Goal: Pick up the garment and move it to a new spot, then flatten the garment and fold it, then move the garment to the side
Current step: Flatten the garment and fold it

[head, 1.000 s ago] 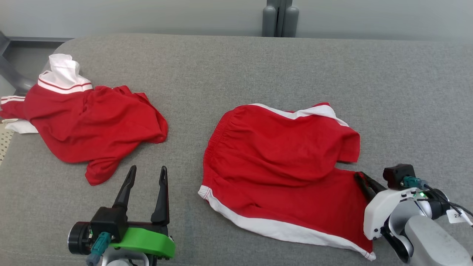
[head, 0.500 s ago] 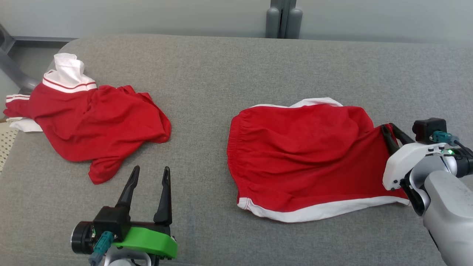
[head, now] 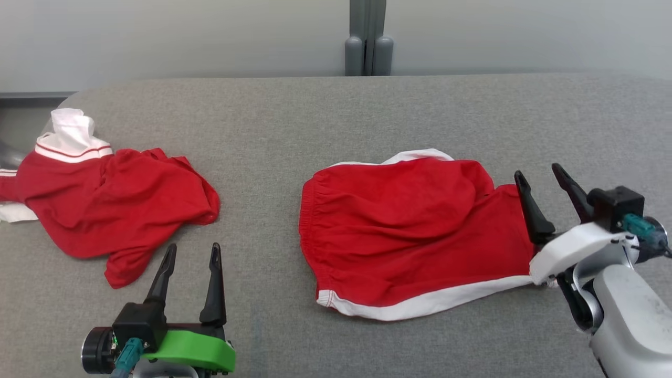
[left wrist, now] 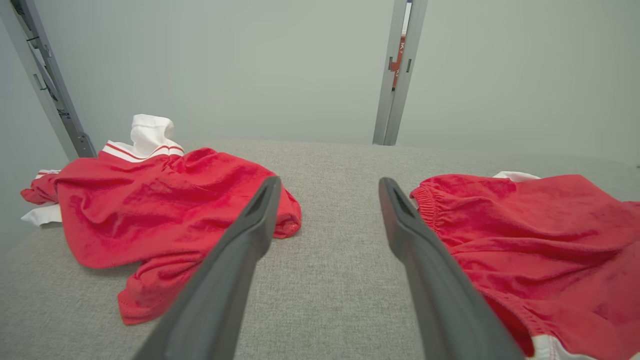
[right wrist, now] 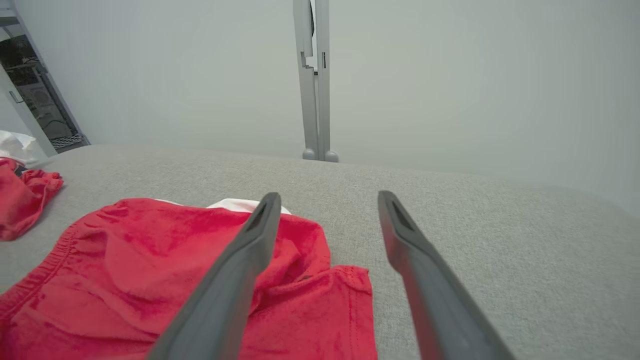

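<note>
Red shorts with white trim [head: 415,231] lie rumpled on the grey padded table [head: 336,115], right of centre; the shorts [right wrist: 150,280] also fill the lower left of the right wrist view, and the shorts [left wrist: 540,235] lie at the right of the left wrist view. My right gripper [head: 538,176] stands open just past the shorts' right edge, nothing between its fingers. My left gripper [head: 193,249] is open near the front edge, between the two garments, holding nothing.
A second garment, a red shirt with a white collar [head: 105,205], lies crumpled at the table's left end; the shirt [left wrist: 150,215] shows left of my left fingers. A grey post [head: 367,37] rises behind the table's far edge.
My right gripper has opened and let go of the shorts' right edge, which now lie on the table. The head camera has shifted, so the whole scene sits lower and more to the left.
</note>
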